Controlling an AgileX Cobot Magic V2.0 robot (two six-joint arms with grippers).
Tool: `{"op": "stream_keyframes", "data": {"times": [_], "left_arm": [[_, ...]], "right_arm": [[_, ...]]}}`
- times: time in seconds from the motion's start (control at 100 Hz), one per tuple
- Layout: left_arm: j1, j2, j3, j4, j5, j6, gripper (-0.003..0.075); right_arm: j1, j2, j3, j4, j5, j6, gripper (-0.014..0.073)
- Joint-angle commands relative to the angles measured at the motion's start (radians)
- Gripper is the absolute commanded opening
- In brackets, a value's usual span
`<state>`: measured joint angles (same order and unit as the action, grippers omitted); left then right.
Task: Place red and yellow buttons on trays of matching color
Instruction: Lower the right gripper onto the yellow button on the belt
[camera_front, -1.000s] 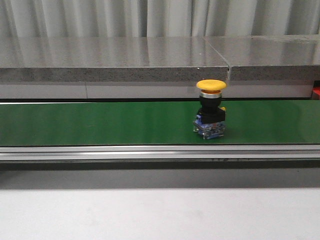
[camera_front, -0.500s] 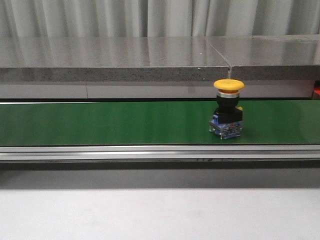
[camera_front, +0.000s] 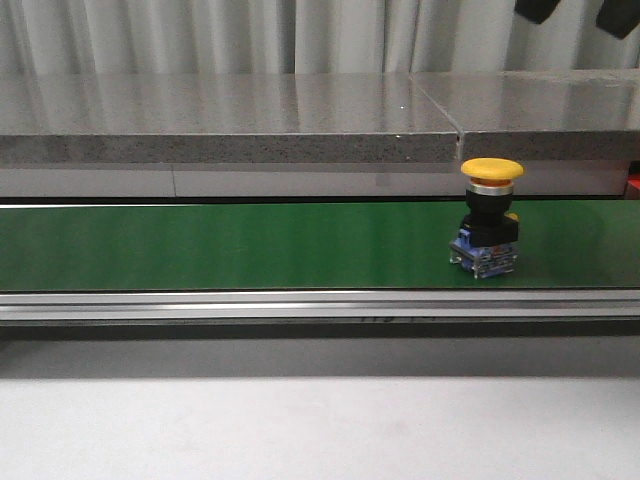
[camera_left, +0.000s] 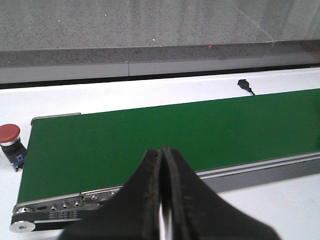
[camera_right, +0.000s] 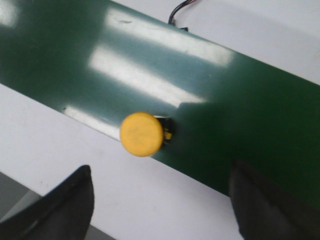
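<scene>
A yellow button stands upright on the green conveyor belt, toward its right side. My right gripper hangs open high above it; only the two dark fingertips show at the top of the front view. In the right wrist view the yellow cap sits at the belt's edge, ahead of my right gripper, whose jaws stand wide apart. My left gripper is shut with nothing in it. A red button stands on the white table beside the belt's end. No tray is in view.
A grey stone ledge runs behind the belt. The belt's metal rail borders its near edge. A small black connector lies on the white table behind the belt. A red thing peeks in at the right edge.
The yellow button has travelled to the right along the belt. The right gripper's fingertips have come into view at the top right of the front view.
</scene>
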<state>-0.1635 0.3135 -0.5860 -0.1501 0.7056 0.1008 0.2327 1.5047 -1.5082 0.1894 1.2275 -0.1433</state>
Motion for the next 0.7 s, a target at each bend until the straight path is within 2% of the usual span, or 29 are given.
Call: {"op": "stream_keyframes", "data": {"times": [0.0,0.49,0.69], "left_arm": [[-0.007,0.009,-0.027,-0.018,-0.078,-0.008,-0.0021],[-0.007,0.009,-0.027,-0.018,-0.078,-0.008,-0.0021],[-0.007,0.009,-0.027,-0.018,-0.078,-0.008,-0.0021]], "right_arm": [[0.02,0.0,-0.024,0.007,-0.018,-0.017,0.0561],[0.023,0.14,-0.024,0.012,0.065,-0.018,0.0561],[0.023,0.182,-0.021,-0.064,0.096,-0.018,0.0561]]}}
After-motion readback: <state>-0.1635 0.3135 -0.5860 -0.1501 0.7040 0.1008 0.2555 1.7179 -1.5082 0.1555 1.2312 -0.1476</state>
